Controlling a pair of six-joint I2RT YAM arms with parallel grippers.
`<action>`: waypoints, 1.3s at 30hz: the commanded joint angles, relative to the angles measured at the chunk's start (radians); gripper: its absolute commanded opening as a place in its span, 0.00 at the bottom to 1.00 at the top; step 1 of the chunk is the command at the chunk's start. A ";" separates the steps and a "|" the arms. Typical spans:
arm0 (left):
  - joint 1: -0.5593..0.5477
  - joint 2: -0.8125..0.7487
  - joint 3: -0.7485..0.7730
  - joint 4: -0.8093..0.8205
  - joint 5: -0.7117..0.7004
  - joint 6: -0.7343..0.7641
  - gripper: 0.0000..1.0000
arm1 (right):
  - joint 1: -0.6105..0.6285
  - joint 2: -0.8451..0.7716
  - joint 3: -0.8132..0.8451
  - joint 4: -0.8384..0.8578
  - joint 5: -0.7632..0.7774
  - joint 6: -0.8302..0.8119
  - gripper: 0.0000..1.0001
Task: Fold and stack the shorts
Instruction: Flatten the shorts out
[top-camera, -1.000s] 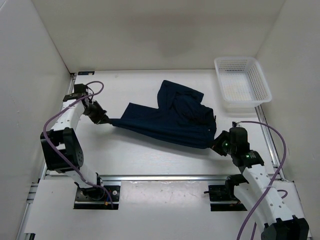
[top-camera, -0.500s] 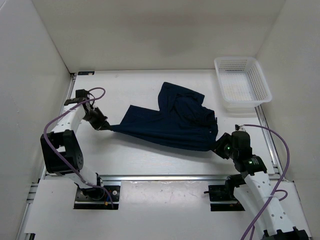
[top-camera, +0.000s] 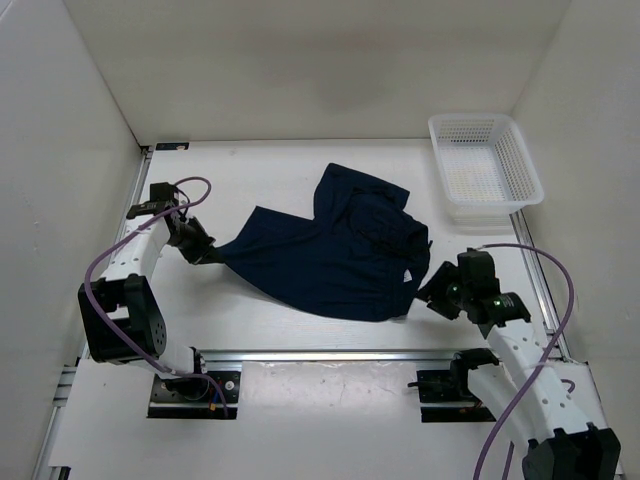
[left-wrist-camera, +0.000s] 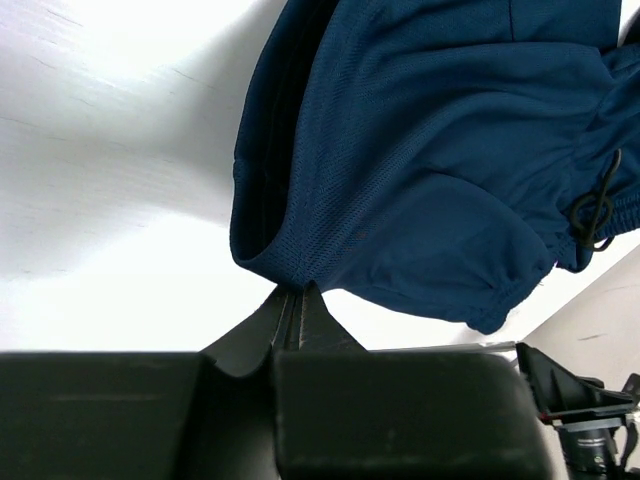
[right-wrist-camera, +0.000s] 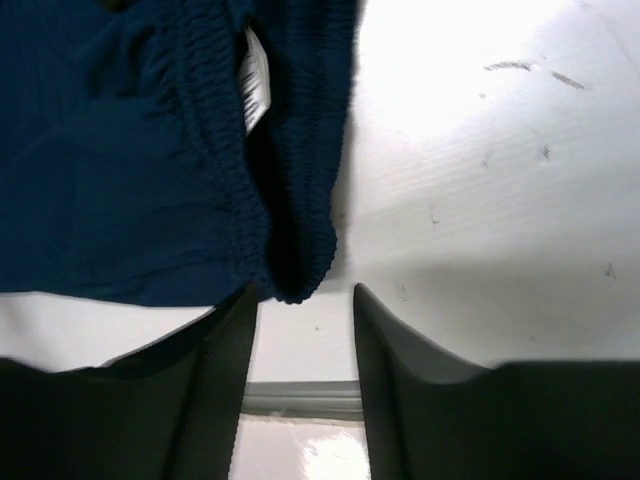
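While the left gripper (top-camera: 207, 256) is clamped on a hem at the left and the right gripper (top-camera: 432, 290) stands apart beside the waistband, the shorts (top-camera: 330, 255) lie rumpled mid-surface (top-camera: 250, 180), so the right one should pinch that near-right corner before both draw the cloth flat.

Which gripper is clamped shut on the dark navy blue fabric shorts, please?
The left gripper: it pinches the shorts at an edge, whereas the right gripper stands open, gripping nothing.
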 joint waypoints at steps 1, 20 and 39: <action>-0.005 -0.043 -0.015 0.014 0.003 0.013 0.10 | 0.007 0.080 0.077 0.024 -0.088 -0.045 0.58; -0.005 -0.043 -0.014 0.023 0.003 0.004 0.10 | 0.075 0.553 0.141 0.250 -0.279 -0.197 0.36; 0.037 -0.003 0.134 -0.036 0.026 0.023 0.10 | 0.167 0.245 0.245 0.164 0.011 -0.380 0.00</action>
